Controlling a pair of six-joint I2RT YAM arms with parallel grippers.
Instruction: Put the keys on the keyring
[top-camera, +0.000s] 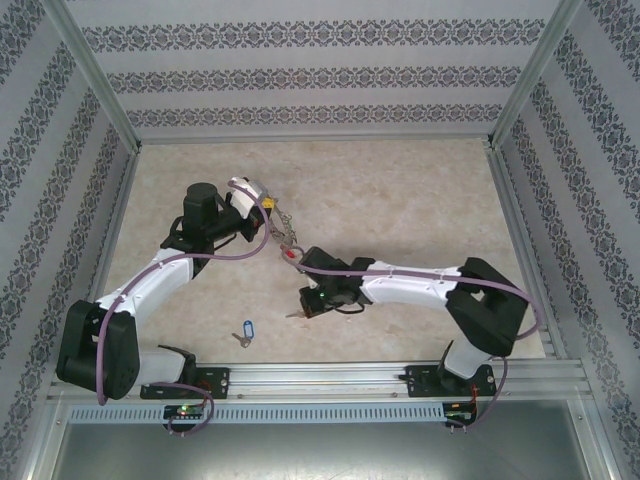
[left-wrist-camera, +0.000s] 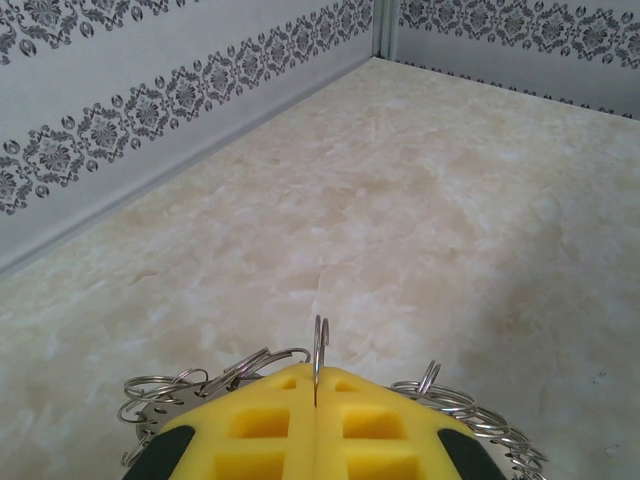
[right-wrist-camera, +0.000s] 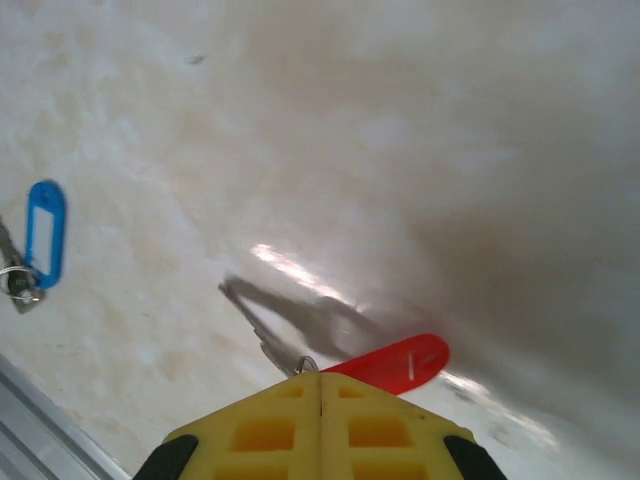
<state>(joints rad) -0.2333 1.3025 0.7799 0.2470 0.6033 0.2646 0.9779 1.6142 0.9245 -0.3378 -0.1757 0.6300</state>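
The left gripper (left-wrist-camera: 316, 385) is seen clamped on the keyring (left-wrist-camera: 320, 345), which is held upright so that its edge is presented for threading. The right gripper (right-wrist-camera: 320, 385) is closed on the red-tagged key (right-wrist-camera: 400, 362), judged to be clear of the table (right-wrist-camera: 420, 120). The blue-tagged key (right-wrist-camera: 45, 232) is found lying flat, well apart.

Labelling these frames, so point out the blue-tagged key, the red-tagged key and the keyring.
blue-tagged key (right-wrist-camera: 45, 232): right wrist view, middle of its tag.
red-tagged key (right-wrist-camera: 400, 362): right wrist view, visible part of its tag.
keyring (left-wrist-camera: 319, 348): left wrist view, its upright wire loop.
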